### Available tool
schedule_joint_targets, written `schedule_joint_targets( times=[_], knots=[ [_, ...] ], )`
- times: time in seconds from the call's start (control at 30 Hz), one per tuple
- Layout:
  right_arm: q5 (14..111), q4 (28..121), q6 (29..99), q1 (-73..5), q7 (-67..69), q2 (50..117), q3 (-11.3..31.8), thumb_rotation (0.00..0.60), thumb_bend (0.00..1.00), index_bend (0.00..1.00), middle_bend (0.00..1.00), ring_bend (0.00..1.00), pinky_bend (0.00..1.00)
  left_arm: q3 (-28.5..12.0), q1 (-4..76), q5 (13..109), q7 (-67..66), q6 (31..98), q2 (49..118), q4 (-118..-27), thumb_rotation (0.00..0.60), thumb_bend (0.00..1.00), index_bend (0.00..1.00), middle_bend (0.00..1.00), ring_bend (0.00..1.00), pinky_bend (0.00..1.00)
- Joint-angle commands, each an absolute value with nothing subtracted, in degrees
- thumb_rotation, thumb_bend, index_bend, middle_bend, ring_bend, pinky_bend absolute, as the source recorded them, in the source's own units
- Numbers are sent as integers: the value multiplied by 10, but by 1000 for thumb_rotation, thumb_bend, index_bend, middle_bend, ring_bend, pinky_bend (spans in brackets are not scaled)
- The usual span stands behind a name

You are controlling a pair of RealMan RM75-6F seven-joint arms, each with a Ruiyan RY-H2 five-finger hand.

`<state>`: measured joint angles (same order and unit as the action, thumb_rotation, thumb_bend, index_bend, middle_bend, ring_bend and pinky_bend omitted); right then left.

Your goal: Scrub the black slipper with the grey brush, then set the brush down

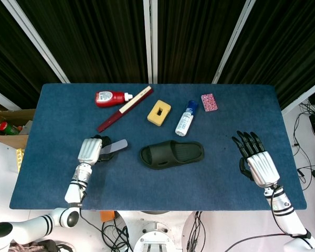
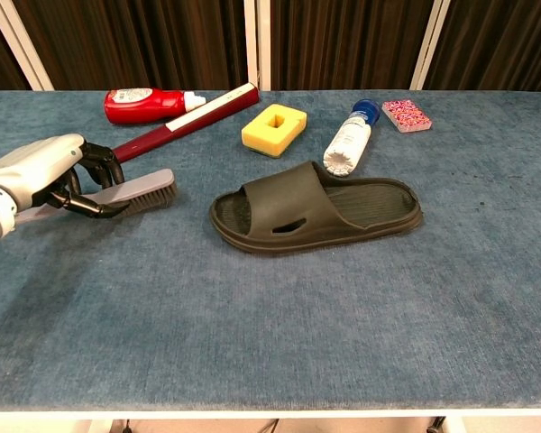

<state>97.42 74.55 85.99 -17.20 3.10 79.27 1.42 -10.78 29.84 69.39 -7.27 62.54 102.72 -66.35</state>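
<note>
The black slipper (image 1: pixel 171 153) (image 2: pixel 316 208) lies flat in the middle of the blue table, toe end to the left. My left hand (image 1: pixel 91 150) (image 2: pixel 38 174) grips the handle of the grey brush (image 1: pixel 114 146) (image 2: pixel 138 191), whose bristled head points right toward the slipper and stays a short gap left of it, just above the cloth. My right hand (image 1: pixel 255 161) is held open above the table's right side, fingers spread, well away from the slipper; the chest view does not show it.
Along the back lie a red bottle (image 1: pixel 109 97), a dark red and cream folded fan (image 1: pixel 124 108), a yellow sponge (image 1: pixel 159 113), a white spray bottle with a blue cap (image 1: pixel 185 119) close behind the slipper, and a small pink patterned pack (image 1: pixel 209 102).
</note>
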Motion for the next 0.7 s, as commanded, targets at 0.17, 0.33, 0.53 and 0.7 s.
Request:
schedule_joint_targets(
  times=[0.17,0.33,0.53,0.7],
  knots=[
    [974,744,859,-172,32,793,14,572,778,0,0,0,0,-103,299,721,-41,640,1033,-647,600,288,579,616,449,584],
    [972,744,858,-172,33,793,14,574,778,0,0,0,0,-98,299,742,-20,654,1039,-628,600,294,651,696,524,647],
    [972,745,857,-172,33,793,14,574,778,0,0,0,0,-100,300,746,3,652,1038,-627,600,325,705,752,578,692],
    [970,746,855,-173,33,792,15,576,778,0,0,0,0,-108,298,750,68,650,1034,-634,600,414,781,831,653,741]
  ],
)
